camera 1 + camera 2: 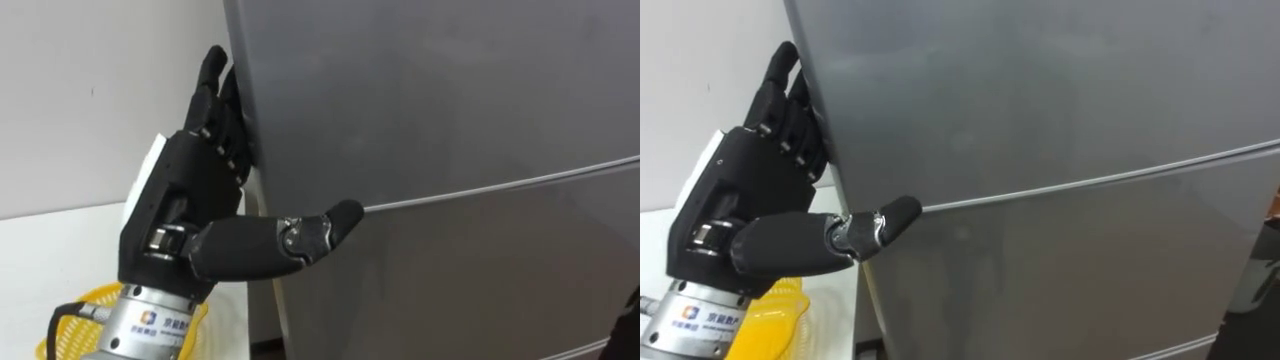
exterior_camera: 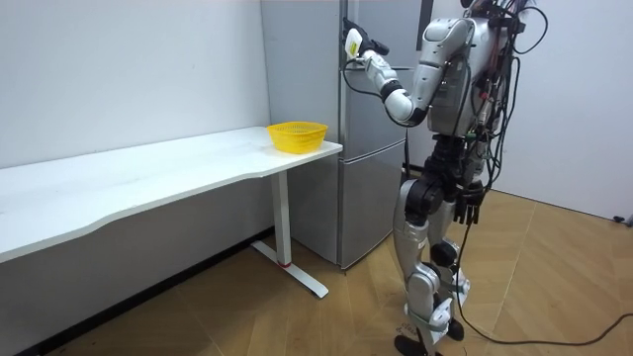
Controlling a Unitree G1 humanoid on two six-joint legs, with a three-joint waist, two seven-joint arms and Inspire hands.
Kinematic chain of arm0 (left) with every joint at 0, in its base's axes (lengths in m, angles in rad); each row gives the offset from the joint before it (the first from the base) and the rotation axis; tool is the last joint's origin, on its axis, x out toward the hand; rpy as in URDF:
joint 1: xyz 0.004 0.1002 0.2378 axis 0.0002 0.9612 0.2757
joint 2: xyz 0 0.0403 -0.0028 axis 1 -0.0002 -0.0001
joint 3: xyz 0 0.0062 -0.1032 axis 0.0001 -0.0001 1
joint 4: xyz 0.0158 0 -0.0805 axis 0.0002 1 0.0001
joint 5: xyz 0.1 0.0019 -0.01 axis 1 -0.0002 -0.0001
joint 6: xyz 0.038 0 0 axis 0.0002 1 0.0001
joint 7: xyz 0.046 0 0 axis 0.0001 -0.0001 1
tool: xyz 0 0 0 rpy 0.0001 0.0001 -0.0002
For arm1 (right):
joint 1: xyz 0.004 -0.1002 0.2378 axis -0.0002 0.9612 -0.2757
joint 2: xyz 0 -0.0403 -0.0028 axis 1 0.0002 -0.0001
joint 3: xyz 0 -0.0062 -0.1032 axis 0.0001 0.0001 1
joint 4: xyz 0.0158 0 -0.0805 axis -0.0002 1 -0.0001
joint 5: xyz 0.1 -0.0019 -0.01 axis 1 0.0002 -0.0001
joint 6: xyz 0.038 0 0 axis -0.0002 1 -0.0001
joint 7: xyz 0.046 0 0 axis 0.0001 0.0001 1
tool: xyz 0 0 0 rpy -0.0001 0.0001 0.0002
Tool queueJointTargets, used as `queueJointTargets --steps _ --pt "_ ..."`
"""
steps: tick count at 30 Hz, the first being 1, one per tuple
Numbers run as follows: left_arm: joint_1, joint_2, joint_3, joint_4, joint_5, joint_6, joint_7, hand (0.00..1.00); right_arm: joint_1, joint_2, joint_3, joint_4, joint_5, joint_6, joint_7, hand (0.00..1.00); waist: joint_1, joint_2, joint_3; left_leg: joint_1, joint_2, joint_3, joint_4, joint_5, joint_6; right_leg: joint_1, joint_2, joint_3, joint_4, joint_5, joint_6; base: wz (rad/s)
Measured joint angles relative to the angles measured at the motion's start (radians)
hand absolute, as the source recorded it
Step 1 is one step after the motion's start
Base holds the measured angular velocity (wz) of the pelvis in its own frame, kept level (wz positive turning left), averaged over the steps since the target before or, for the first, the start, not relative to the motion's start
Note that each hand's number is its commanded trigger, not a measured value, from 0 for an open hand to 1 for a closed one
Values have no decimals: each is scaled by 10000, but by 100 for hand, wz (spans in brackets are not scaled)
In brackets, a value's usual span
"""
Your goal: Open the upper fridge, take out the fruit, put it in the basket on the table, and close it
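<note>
While the robot stands upright close in front of the grey fridge (image 1: 450,100), its left hand (image 1: 185,200) is raised to the left edge of the upper door (image 1: 420,80). That hand is spread nearly flat: the fingers (image 1: 212,70) stretch upward against the door's edge, and the thumb (image 1: 320,225) reaches right across the front, its tip at the seam above the lower door (image 1: 480,280). It has hold of nothing that I can see. The upper door is closed, so whatever is inside is hidden. Just left of the fridge, a yellow basket (image 1: 60,320) sits at the near end of the white desk (image 1: 50,240). The right hand (image 2: 473,206) hangs beside the robot's hip; it is fully open.
</note>
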Motion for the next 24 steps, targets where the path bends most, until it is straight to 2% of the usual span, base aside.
queueJointTargets --steps 7,8,9,10,11,16,21,24 --pt "-1 1 79 101 -3 32 61 0 -123 -9 -13 2 -92 62 6 0 -165 64 -21 -31 2 2 -1 0 0 -58 2 -2 66 0 0 0" --pt "-1 1 76 101 -4 49 61 9 -151 -24 -12 15 -84 72 -1 0 -181 67 -18 -34 -1 2 -2 0 0 -66 -1 -6 76 0 0 0" --pt "-1 1 76 101 -4 61 60 50 -175 -26 -11 27 -84 89 -5 0 -183 72 -15 -40 -3 2 -1 0 0 -80 -2 -6 95 0 0 0" --pt "-1 1 75 100 -4 70 60 66 -186 -25 -11 26 -83 102 -4 0 -186 74 -15 -44 -4 2 -1 0 0 -93 -2 -6 112 0 0 0" --pt "-5 1 76 100 -4 101 60 100 -215 -25 -10 22 -83 156 -5 0 -188 81 -15 -53 -15 2 -1 0 0 -117 -1 -6 138 0 0 0" --pt "-37 -15 149 101 -2 241 157 100 -258 -25 -10 23 -83 258 -9 0 -186 104 -6 -81 -63 2 1 0 0 -146 1 -17 144 0 1 0" --pt "-66 -308 673 111 -2 248 534 100 -242 -28 1 4 -83 351 -1 0 -168 128 -9 -175 -76 2 4 1 0 -229 -7 -37 143 9 16 2" --pt "-73 -348 647 104 13 272 543 100 -240 -29 25 2 -85 460 11 0 -121 125 -7 -202 -87 2 4 1 1 -242 -16 -37 143 21 37 4"
